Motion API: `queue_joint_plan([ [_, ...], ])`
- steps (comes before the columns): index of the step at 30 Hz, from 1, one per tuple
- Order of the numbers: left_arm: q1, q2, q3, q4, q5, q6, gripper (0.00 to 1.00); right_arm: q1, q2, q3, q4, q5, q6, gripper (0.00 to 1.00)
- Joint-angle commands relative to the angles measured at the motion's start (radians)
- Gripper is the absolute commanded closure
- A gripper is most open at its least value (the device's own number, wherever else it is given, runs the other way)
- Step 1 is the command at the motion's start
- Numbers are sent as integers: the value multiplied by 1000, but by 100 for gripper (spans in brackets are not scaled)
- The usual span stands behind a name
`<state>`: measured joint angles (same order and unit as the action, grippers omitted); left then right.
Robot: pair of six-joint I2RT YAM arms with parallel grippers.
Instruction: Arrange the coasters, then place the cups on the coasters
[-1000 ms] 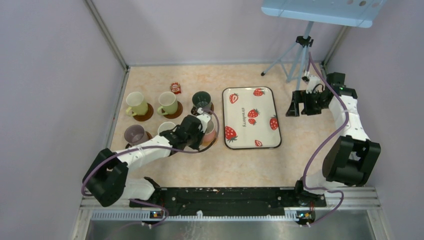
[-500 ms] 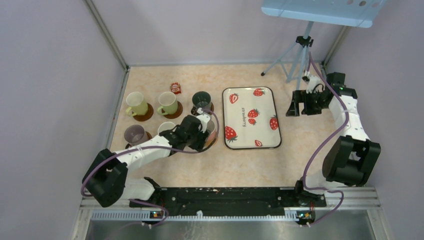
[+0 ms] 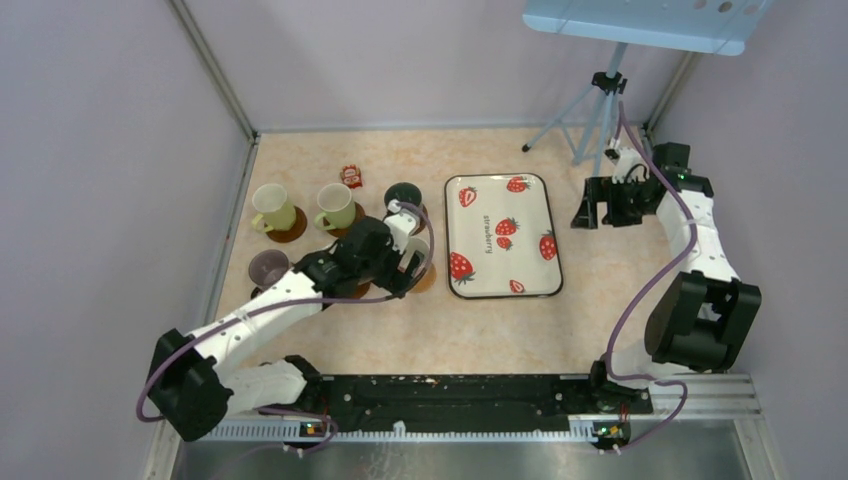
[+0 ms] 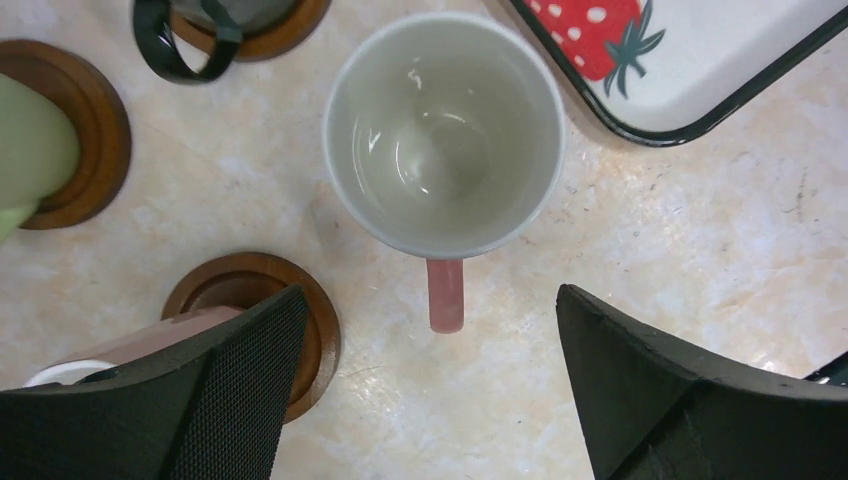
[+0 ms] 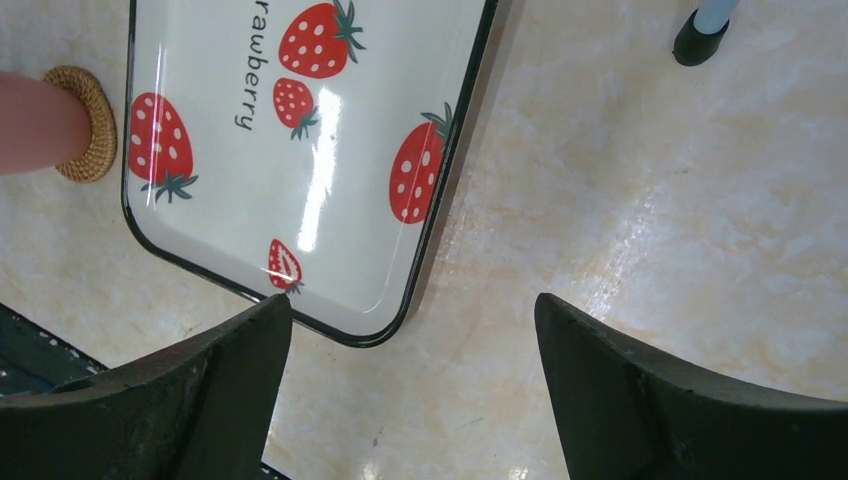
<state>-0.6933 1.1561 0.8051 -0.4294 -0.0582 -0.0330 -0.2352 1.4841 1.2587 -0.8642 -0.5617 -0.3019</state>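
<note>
Pink mug (image 4: 445,135) set on tan coaster (image 5: 95,130), left gripper (image 4: 430,305) gaping empty above it; to be raised straight up, clear of handle (image 4: 445,285) and neighbouring cups (image 3: 338,207).

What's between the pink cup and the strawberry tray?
Nothing, just a thin strip of bare table. The left wrist view shows the pink cup and the strawberry tray close together but not touching.
</note>
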Motion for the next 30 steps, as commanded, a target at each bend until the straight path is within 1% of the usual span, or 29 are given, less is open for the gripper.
queue_joint_plan([
  [1, 3, -70, 109, -68, 26, 25, 1, 28, 21, 37, 38, 2, 9, 10],
  [6, 3, -62, 238, -100, 42, 85, 1, 81, 54, 62, 55, 24, 6, 11],
  [9, 6, -14, 345, -98, 33, 84, 1, 118, 73, 76, 67, 37, 6, 11],
  [11, 31, 38, 418, -111, 50, 71, 1, 140, 85, 85, 75, 41, 7, 11],
  [15, 105, 166, 562, -147, 167, 57, 1, 182, 117, 103, 95, 48, 19, 11],
  [20, 175, 345, 769, -220, 292, 123, 1, 228, 166, 147, 115, 50, 44, 11],
  [22, 214, 417, 860, -254, 332, 114, 1, 255, 181, 165, 128, 42, 60, 11],
  [24, 270, 461, 899, -258, 391, 118, 1, 271, 190, 182, 135, 36, 72, 11],
  [25, 302, 483, 917, -263, 397, 123, 1, 276, 195, 188, 139, 34, 74, 11],
  [30, 494, 594, 1020, -305, 493, 142, 1, 312, 204, 204, 161, 32, 92, 11],
])
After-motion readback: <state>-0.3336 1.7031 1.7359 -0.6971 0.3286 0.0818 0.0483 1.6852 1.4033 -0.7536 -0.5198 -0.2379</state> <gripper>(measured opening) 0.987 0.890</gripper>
